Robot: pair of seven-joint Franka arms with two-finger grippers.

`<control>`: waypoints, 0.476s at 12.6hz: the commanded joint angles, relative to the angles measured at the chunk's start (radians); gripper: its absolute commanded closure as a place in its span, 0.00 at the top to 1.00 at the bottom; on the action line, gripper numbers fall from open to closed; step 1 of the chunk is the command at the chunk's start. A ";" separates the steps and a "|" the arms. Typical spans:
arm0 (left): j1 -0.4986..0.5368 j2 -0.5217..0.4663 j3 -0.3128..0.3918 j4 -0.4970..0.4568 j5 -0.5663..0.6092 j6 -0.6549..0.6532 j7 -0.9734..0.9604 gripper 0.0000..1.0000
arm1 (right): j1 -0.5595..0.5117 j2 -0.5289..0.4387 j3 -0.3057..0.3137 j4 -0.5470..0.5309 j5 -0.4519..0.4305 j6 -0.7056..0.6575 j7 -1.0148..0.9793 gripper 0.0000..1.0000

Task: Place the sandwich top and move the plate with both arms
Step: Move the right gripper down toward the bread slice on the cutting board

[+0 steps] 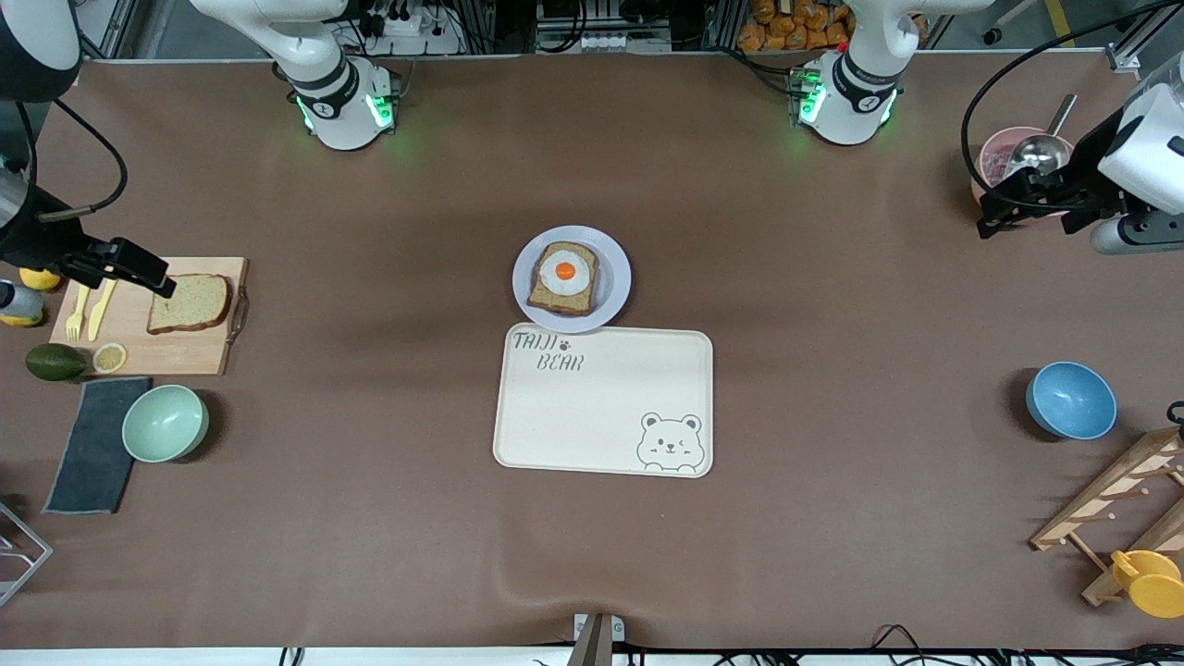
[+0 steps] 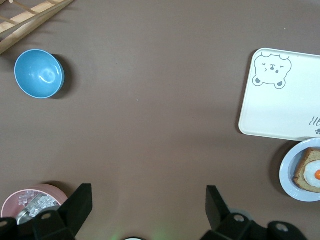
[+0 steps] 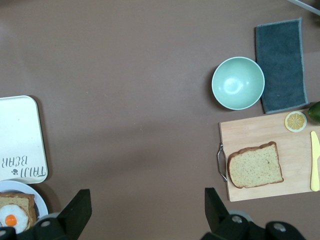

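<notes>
Front view: right gripper [image 1: 139, 268] sits at the frame's left edge, over the wooden cutting board [image 1: 185, 347]; most of that arm is cut off by the frame. Its own wrist view shows both fingers [image 3: 75, 210] spread wide, holding nothing. Left gripper [image 1: 1022, 199] is at the upper right of the frame, over the pink bowl [image 1: 994, 153] with a metal ladle [image 1: 1041, 148]; it partly hides that bowl. Its wrist view shows the fingers [image 2: 80, 202] wide apart and empty too. Only the fingertips show in both wrist views.

Sandwich top [image 1: 189, 303]: plain light-brown wholemeal slice, darker crust, one rounded edge, lying flat on the cutting board, touching neither gripper. Also on the board: a yellow fork [image 1: 78, 313], yellow knife [image 1: 102, 308] and a lemon slice [image 1: 109, 357] at the corner.

Plate [image 1: 610, 254]: small, round, pale lavender-white, raised rim, centre of the frame, just above the cream bear tray [image 1: 601, 416] and slightly overlapping its top edge. It holds an egg-topped bread slice [image 1: 564, 277]. In both wrist views the plate is cut off at the frame edge.

Lower left: mint bowl [image 1: 165, 423] beside a dark cloth [image 1: 92, 444]; an avocado [image 1: 55, 362] next to the board. Right side: blue bowl [image 1: 1070, 400], wooden rack [image 1: 1119, 499] partly out of frame, yellow cup [image 1: 1152, 583] cut off at the lower right.
</notes>
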 commanded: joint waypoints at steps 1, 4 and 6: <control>-0.003 -0.005 -0.003 0.001 0.024 0.008 0.014 1.00 | -0.009 -0.009 0.007 0.029 0.018 -0.012 -0.001 1.00; -0.008 0.006 -0.003 0.000 0.022 0.008 0.014 1.00 | -0.015 -0.004 0.004 0.026 0.018 -0.012 -0.007 1.00; -0.008 0.007 -0.003 0.000 0.019 0.008 0.003 1.00 | -0.035 0.010 0.004 0.014 0.020 -0.017 -0.068 1.00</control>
